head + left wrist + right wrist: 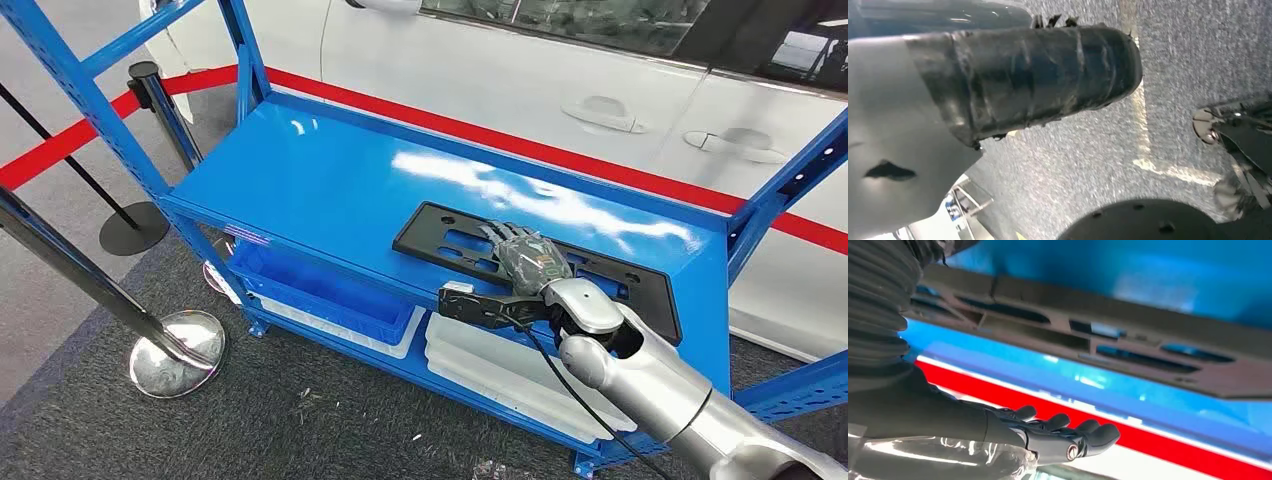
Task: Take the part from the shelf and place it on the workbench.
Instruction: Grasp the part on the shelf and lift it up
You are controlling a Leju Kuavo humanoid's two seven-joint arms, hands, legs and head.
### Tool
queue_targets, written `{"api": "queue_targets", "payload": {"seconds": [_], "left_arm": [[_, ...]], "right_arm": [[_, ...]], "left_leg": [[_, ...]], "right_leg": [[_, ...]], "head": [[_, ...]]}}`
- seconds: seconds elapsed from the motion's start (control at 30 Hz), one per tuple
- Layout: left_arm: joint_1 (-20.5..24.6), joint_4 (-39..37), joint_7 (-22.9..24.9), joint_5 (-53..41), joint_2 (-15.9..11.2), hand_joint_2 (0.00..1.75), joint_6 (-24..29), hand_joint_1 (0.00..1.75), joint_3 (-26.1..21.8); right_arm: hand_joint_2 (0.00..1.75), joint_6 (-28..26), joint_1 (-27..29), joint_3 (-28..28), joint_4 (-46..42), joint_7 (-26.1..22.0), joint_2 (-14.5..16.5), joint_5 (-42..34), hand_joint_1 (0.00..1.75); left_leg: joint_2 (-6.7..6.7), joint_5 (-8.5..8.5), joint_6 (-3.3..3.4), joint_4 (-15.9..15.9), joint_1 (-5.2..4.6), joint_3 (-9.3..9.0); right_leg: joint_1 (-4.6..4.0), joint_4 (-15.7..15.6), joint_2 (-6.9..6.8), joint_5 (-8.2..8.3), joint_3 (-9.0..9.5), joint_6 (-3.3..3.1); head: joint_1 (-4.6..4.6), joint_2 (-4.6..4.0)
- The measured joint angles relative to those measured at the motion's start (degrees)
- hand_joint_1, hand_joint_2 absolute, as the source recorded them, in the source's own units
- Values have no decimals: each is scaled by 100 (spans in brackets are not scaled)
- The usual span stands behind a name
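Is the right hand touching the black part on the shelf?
Cannot tell. Head view shows right hand overlapping black part; right wrist view suggests a gap.

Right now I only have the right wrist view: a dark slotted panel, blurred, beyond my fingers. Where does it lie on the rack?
Observer: The black slotted panel lies flat on the blue rack's top shelf, toward its right end.
Operator: Where is my right hand over it?
Observer: The right hand is over the panel's middle, with its thumb toward the shelf's front edge.
Operator: Anything underneath?
Observer: A blue bin and a white tray sit on the level below.
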State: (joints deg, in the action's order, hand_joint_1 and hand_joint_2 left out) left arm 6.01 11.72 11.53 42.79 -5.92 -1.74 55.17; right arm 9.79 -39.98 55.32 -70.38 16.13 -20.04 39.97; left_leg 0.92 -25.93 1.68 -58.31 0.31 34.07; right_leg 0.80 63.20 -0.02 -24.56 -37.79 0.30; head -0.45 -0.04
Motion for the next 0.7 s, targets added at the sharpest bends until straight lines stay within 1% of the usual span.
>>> {"api": "queue_targets", "payload": {"seconds": [0.03,0.07,0.1,0.13,0.17,0.2,0.23,0.27,0.3,0.33,0.37,0.4,0.43,0.47,0.5,0.53,0.57,0.6,0.67,0.7], "left_arm": [[3,0,-2,2,12,0,2,0,-1],[6,0,-3,3,19,0,3,0,-2],[8,0,-4,5,29,0,9,0,-3],[8,0,-5,8,39,0,15,0,-4],[7,0,-5,12,41,0,21,0,-5],[3,0,-5,19,44,0,28,0,-5],[1,0,-5,32,48,0,31,0,-6],[2,0,-5,45,49,0,33,0,-8],[2,0,-6,63,50,0,37,0,-10],[2,0,-7,82,50,0,40,0,-15],[1,0,-10,98,50,0,44,0,-22],[-4,0,-15,115,50,0,47,0,-28],[-11,0,-19,133,50,0,48,0,-33],[-19,0,-23,152,50,0,49,0,-36],[-25,0,-26,174,49,0,50,0,-38],[-26,0,-30,196,49,0,51,0,-41],[-24,0,-34,210,49,0,52,0,-46],[-20,0,-38,219,50,0,53,0,-52],[-15,0,-42,229,51,0,54,0,-69],[-18,0,-43,235,52,0,54,0,-78]], "right_arm": [[175,-1,-20,12,15,14,1,16,55],[175,-1,-37,23,27,23,4,26,82],[175,-2,-65,43,51,42,8,50,117],[175,-3,-83,62,74,55,12,64,152],[175,-4,-93,79,92,61,18,74,162],[175,-4,-96,94,109,67,31,82,161],[175,-4,-104,108,124,76,44,89,160],[175,-3,-115,120,139,86,58,95,158],[175,2,-125,129,156,101,72,100,158],[175,13,-134,136,175,116,82,104,157],[175,33,-138,146,194,128,93,106,157],[175,63,-138,160,213,146,109,106,158],[175,98,-138,178,229,163,127,106,157],[175,131,-140,196,243,182,142,104,157],[175,164,-144,209,252,205,155,100,157],[175,190,-152,217,260,224,163,95,154],[175,213,-165,220,267,240,166,91,125],[175,229,-177,221,274,251,169,87,86],[175,250,-196,228,285,256,172,73,10],[175,264,-199,232,288,256,173,51,0]], "left_leg": [[1,-12,-12,-10,-11,5],[4,-18,-24,-18,-12,12],[8,-30,-47,-25,-11,17],[10,-33,-74,-21,-9,22],[10,-36,-104,-9,-9,16],[6,-51,-134,-12,-5,12],[-1,-100,-164,-78,-7,34],[-8,-196,-194,-257,-6,114],[-16,-329,-220,-548,12,263],[-25,-481,-248,-927,25,464],[-32,-596,-275,-1295,42,678],[-39,-622,-299,-1529,58,834],[-46,-540,-318,-1560,72,892],[-51,-354,-330,-1355,84,830],[-57,-111,-339,-978,94,673],[-58,65,-344,-583,92,493],[-57,173,-324,-264,85,343],[-54,203,-297,-81,73,255],[-47,159,-213,-15,54,218],[-47,156,-175,-6,59,207]], "right_leg": [[-18,-102,0,-2,53,-19],[-28,-173,-2,-7,92,-28],[-51,-330,-2,10,164,-51],[-67,-368,-2,-20,193,-62],[-57,-409,0,-20,216,-74],[-39,-440,1,-14,242,-89],[-13,-473,-3,-12,276,-109],[15,-506,-10,-10,313,-132],[25,-519,-21,-17,340,-149],[29,-521,-28,-28,353,-167],[30,-519,-32,-41,362,-177],[34,-518,-29,-54,374,-180],[40,-515,-20,-70,391,-174],[51,-510,-10,-92,416,-159],[62,-500,0,-120,445,-135],[65,-486,6,-152,468,-101],[60,-467,9,-184,480,-64],[50,-457,9,-207,484,-28],[30,-466,8,-228,491,32],[36,-468,6,-243,492,59]], "head": [[-6,0],[-6,0],[-10,0],[-13,0],[-14,0],[-15,0],[-21,0],[-32,0],[-40,0],[-50,0],[-53,0],[-53,0],[-53,0],[-55,0],[-54,0],[-59,0],[-67,0],[-74,0],[-85,0],[-85,0]]}}
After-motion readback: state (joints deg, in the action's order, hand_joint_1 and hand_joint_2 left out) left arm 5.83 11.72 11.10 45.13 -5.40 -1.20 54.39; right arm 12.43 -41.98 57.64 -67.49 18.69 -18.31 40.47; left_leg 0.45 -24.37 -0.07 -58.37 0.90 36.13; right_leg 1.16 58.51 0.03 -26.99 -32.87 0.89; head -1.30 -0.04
